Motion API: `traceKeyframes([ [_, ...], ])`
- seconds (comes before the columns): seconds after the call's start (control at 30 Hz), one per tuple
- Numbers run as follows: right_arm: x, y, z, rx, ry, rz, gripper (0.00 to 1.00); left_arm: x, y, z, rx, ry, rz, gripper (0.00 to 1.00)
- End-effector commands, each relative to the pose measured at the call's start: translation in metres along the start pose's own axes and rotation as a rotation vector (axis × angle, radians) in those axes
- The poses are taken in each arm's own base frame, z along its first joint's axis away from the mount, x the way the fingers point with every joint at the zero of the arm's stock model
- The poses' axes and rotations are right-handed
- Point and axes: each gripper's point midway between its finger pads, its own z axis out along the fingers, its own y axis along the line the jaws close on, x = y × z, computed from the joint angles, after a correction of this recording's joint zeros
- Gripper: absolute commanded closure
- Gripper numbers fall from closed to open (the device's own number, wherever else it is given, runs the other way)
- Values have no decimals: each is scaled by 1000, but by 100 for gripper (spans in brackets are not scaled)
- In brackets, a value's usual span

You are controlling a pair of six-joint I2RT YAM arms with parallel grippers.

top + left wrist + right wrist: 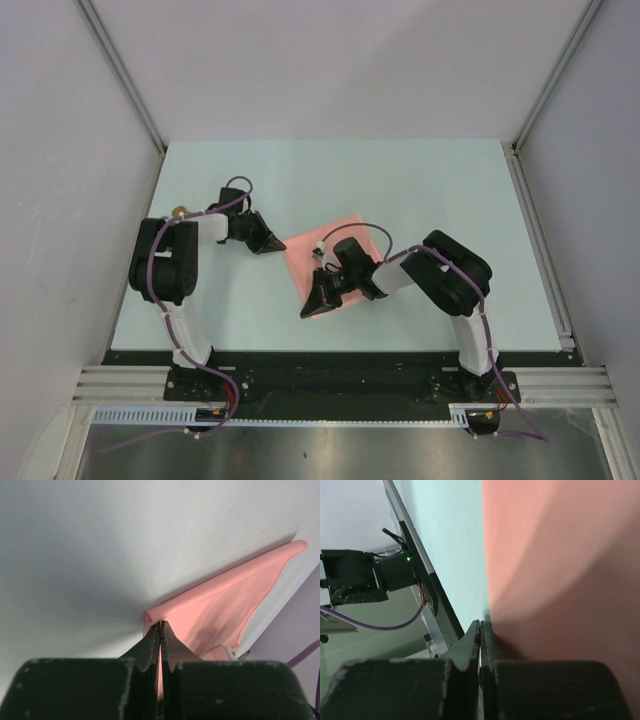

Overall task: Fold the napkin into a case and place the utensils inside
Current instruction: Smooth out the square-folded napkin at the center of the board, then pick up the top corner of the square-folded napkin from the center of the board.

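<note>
We work the pink napkin [305, 255] at the centre of the counter [420, 190].
Our left fingers [160, 628] pinch its corner; our right fingers [480, 626] are clenched at its edge, and we cannot tell if they catch cloth.

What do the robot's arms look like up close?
The left arm and the right arm both have chunky black joints and white tube-shaped links. A thin purple cable loops along each one. The fingers are dark, pointed wedges with little jagged teeth along their edges.
</note>
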Motion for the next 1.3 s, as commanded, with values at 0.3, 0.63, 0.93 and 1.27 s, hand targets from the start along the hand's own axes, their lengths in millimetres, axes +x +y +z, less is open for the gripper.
traceKeyframes([
  [0.3,-19,38,-52,243,-105,-203,84,-22,-6,-25,-77,-139,129,91],
  [0.63,-44,-57,-218,812,-427,71,48,30,-84,-71,38,-165,417,65],
  [0.93,-42,-82,-232,816,-455,164,60,98,-79,-46,41,-26,525,79],
  [1.27,-37,-94,-226,819,-438,181,68,102,-85,-52,55,-26,551,78],
])
